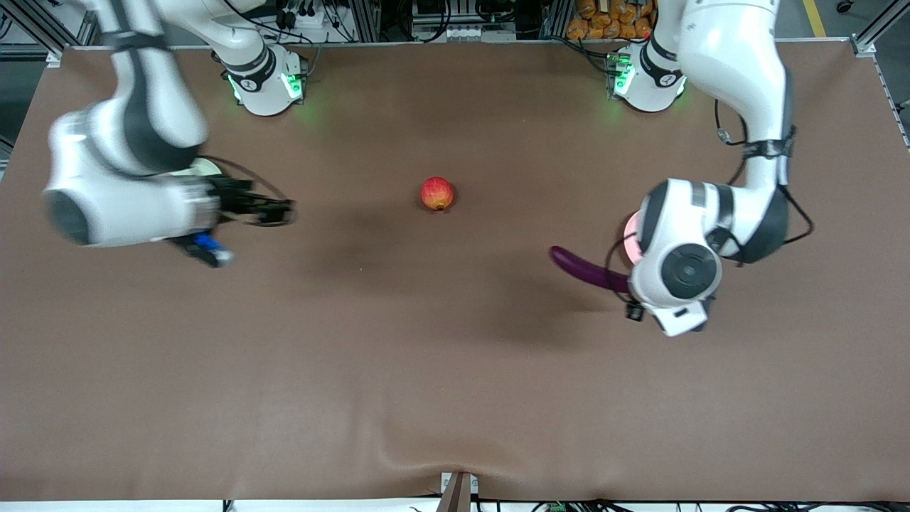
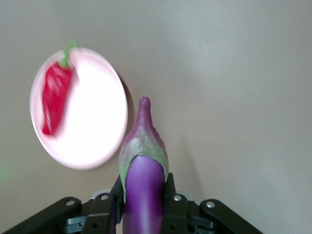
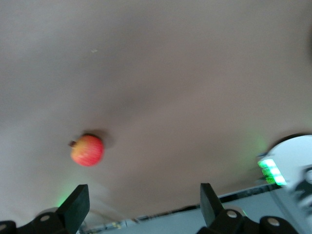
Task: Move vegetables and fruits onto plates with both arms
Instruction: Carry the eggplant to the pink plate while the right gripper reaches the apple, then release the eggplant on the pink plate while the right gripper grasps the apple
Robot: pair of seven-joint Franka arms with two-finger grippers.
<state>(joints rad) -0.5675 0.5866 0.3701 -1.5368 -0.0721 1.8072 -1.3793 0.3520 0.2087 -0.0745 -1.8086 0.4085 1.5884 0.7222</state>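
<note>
Eggplant [image 2: 142,170] up in the air, clamped at its stem end in the left gripper [image 2: 141,200], hanging over the brown table [image 1: 455,370] just beside the pink plate [image 2: 97,146], where the chili pepper [image 2: 54,97] already lies. The tidy way looks to be carrying it over the plate's bare half and lowering before letting go, so it neither rolls off nor knocks the pepper. The right gripper [image 3: 141,204], fingers spread and empty, is over the table toward its own end, the apple [image 1: 437,193] sitting mid-table. From the front, the left arm hides most of the pink plate; a pale rim under the right arm may be the green plate, and no peach shows
</note>
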